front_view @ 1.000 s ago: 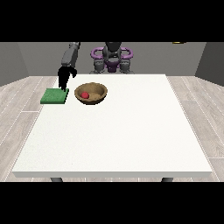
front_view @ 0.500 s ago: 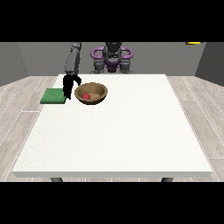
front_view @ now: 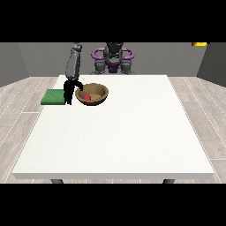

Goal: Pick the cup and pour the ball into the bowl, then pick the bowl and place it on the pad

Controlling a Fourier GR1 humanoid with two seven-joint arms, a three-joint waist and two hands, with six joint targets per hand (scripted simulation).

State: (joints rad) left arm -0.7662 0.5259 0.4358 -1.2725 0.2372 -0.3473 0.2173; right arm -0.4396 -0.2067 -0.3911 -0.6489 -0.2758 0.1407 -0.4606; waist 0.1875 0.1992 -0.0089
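Hand (front_view: 70, 89) at the view's left hooks a finger over the upright bowl's (front_view: 99, 98) rim

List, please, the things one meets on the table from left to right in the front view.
green pad → hand at the view's left → wooden bowl with the red ball inside it.
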